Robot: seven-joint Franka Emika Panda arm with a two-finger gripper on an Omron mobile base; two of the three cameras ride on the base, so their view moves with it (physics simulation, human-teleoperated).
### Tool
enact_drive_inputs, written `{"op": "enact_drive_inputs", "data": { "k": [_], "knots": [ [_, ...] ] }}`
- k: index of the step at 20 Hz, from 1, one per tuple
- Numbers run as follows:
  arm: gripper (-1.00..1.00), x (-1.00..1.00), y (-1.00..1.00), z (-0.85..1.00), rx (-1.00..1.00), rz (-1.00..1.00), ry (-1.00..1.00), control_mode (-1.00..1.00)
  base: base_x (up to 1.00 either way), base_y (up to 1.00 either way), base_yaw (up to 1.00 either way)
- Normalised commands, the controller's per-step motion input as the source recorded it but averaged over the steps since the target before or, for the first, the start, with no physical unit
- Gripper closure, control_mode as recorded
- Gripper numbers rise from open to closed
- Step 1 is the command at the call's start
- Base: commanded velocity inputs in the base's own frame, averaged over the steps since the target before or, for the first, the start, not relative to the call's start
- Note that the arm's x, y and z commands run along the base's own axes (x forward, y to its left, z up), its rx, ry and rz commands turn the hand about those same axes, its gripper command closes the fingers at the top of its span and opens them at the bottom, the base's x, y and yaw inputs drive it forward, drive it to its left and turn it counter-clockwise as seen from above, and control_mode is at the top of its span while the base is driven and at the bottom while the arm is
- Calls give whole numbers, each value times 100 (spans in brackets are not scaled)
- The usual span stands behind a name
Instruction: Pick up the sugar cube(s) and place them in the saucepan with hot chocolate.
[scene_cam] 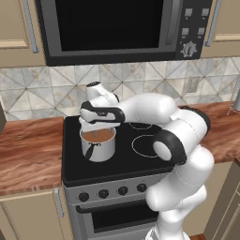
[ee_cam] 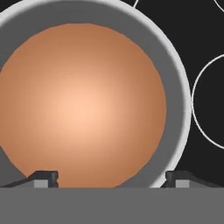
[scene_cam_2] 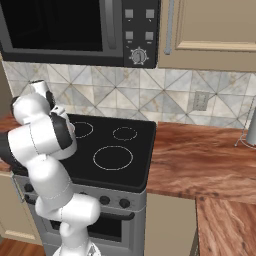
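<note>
Fingertips [ee_cam: 43, 177] sit at the bottom of the hand view, far apart, nothing between them; gripper [ee_cam: 111, 178] is spread wide, directly above the saucepan [ee_cam: 175, 87]. Pan's steel rim is cut off at the left and top of that view; brown hot chocolate [ee_cam: 83, 103] covers its inside, smooth, no cube visible on the surface. Sugar cube: can't make one out in any view.

Left base view: saucepan [scene_cam: 98, 149] stands upright on the front left of the black stovetop [scene_cam: 140, 161], short dark-and-steel handle [scene_cam: 90, 151] pointing toward the camera. The hand's body hides the pan's rear rim and the fingers themselves. Arm [scene_cam: 180, 154] rises from lower right and bends left over the stove.

Right base view: the arm [scene_cam_2: 42, 150] blocks the pan entirely; the hand is tucked behind the upper links at the far left. Three white burner rings show on the stovetop [scene_cam_2: 135, 165].

Around: microwave [scene_cam: 117, 28] above the stove with a dial and button pad, button markings too small to read, no brand legible. Stove knobs [scene_cam: 112, 191] along the front, unlabelled. Tiled backsplash [scene_cam_2: 165, 97] with a wall outlet [scene_cam_2: 201, 100]. Wooden counter [scene_cam: 28, 154] on both sides; a metallic item [scene_cam_2: 250, 130] at the right edge is cut off, can't identify.
</note>
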Motion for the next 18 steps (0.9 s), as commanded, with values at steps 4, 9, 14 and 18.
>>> {"op": "enact_drive_inputs", "data": {
  "k": [4,9,14,18],
  "knots": [
    [-100,-45,-26,43,1,0,-4,-100,0,0,0],
    [-100,-77,-38,52,2,0,-11,-100,0,0,0],
    [-100,-72,-95,47,5,-7,-9,-100,0,0,0],
    [-100,-76,-100,40,3,-9,-10,-100,0,0,0]
  ]
}}
